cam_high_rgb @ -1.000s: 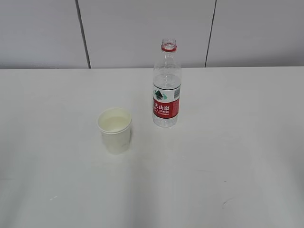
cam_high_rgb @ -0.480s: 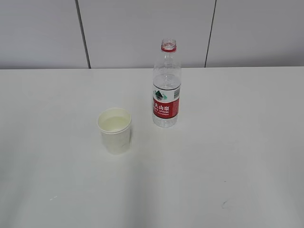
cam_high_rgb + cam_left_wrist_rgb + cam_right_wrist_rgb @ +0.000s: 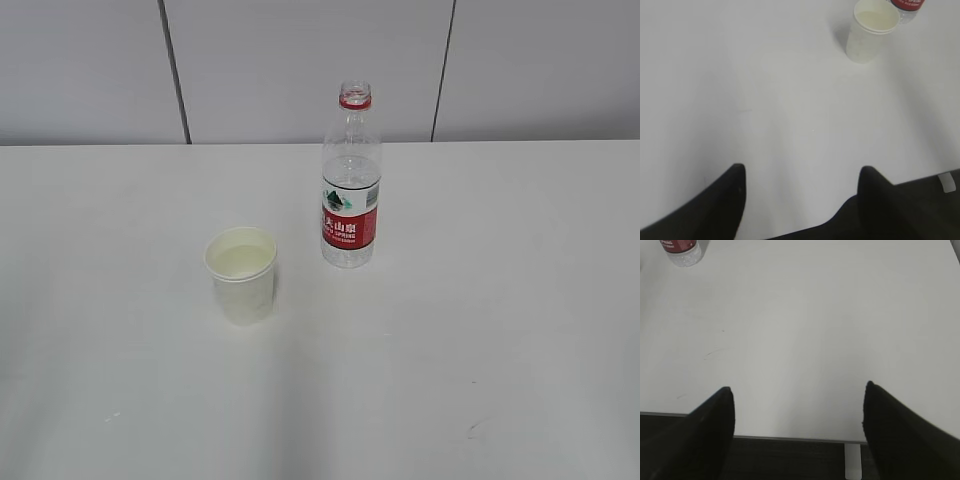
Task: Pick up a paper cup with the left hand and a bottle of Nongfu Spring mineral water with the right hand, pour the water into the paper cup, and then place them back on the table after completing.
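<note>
On the white table (image 3: 500,330), the paper cup (image 3: 242,274) and uncapped Nongfu Spring bottle (image 3: 350,180) are seen upright, near each other, unmoved since earlier. Both the left gripper (image 3: 802,175) and right gripper (image 3: 797,395) are spread apart, empty, well away.

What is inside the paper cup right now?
The paper cup stands upright on the table and looks empty. No liquid can be seen covering the cup's bottom. The bottle beside it has no cap.
</note>
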`<state>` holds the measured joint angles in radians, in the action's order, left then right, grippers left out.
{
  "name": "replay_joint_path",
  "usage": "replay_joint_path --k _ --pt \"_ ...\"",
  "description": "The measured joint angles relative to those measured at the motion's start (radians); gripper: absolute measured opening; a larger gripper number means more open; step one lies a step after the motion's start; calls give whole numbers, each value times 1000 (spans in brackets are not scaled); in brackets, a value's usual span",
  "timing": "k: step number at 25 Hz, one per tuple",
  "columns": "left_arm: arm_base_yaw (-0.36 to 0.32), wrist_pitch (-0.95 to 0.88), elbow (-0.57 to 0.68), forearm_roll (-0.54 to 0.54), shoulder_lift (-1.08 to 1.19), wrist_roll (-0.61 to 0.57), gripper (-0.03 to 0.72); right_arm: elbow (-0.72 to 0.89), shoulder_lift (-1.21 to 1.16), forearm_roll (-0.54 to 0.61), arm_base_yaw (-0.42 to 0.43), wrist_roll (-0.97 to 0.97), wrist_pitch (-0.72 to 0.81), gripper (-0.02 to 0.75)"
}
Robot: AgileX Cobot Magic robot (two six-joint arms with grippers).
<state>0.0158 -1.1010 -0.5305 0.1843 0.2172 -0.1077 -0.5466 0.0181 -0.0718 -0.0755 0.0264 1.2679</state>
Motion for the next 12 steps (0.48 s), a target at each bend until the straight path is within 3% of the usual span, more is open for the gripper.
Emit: replay_joint_path --k 12 --pt "0 0 0 0 0 0 437 45 0 78 0 -133 -102 592"
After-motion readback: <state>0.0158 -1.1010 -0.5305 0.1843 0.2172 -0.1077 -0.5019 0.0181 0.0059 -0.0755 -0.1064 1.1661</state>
